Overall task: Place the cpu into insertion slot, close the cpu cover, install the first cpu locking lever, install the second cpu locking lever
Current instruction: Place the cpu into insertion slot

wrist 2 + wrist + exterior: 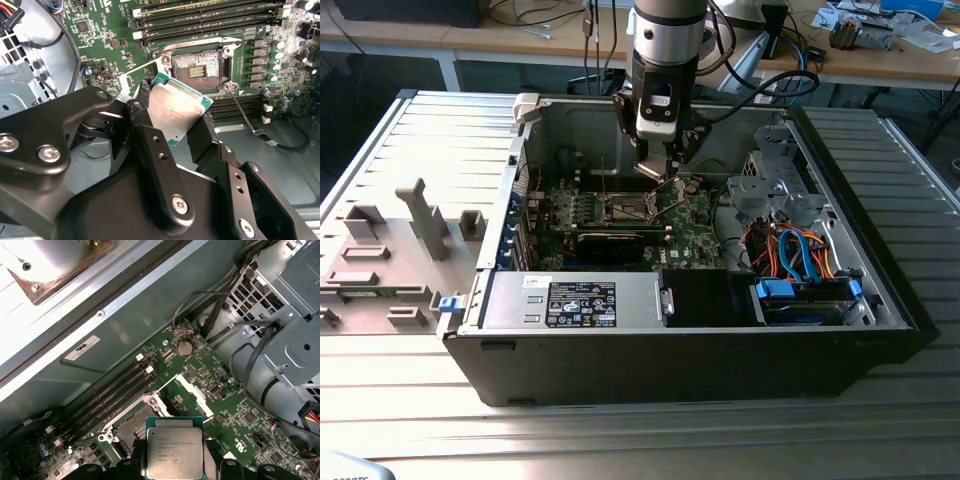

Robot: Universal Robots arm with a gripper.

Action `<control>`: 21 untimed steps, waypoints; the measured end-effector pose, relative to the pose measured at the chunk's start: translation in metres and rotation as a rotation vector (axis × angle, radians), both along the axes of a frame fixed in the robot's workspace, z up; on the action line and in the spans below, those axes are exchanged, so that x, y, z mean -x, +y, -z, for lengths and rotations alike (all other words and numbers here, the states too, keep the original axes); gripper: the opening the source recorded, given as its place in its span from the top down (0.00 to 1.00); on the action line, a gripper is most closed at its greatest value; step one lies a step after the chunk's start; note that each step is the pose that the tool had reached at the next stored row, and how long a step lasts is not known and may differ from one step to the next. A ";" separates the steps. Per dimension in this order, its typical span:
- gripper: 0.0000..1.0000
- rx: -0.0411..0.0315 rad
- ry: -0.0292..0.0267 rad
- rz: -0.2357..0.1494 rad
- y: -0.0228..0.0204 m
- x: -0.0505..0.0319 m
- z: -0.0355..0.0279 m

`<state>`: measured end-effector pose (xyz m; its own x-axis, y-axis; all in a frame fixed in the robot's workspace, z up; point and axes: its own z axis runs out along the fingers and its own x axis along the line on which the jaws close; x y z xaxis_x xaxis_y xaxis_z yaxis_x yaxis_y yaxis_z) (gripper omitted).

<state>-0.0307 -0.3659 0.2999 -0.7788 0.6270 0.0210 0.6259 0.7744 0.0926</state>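
Black gripper (172, 120) clenched on cpu (175, 447), held by its edges, just beside open slot (196, 70), green mobo (100, 30) underneath, inside open pc case (720, 365).

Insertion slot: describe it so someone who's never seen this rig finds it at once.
Inside the open computer case, find the green motherboard on its floor. Near the board's middle sits the insertion slot: a dark square recess with a silvery metal rim, unlike the long narrow black memory slots on either side.
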 end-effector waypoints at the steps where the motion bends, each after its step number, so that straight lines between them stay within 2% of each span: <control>1: 0.46 0.0001 0.0000 0.001 0.0000 0.0000 0.0000; 21: 0.46 0.0001 0.0000 0.022 0.0000 0.0000 0.0005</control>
<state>-0.0307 -0.3659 0.2994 -0.7646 0.6441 0.0210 0.6430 0.7603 0.0926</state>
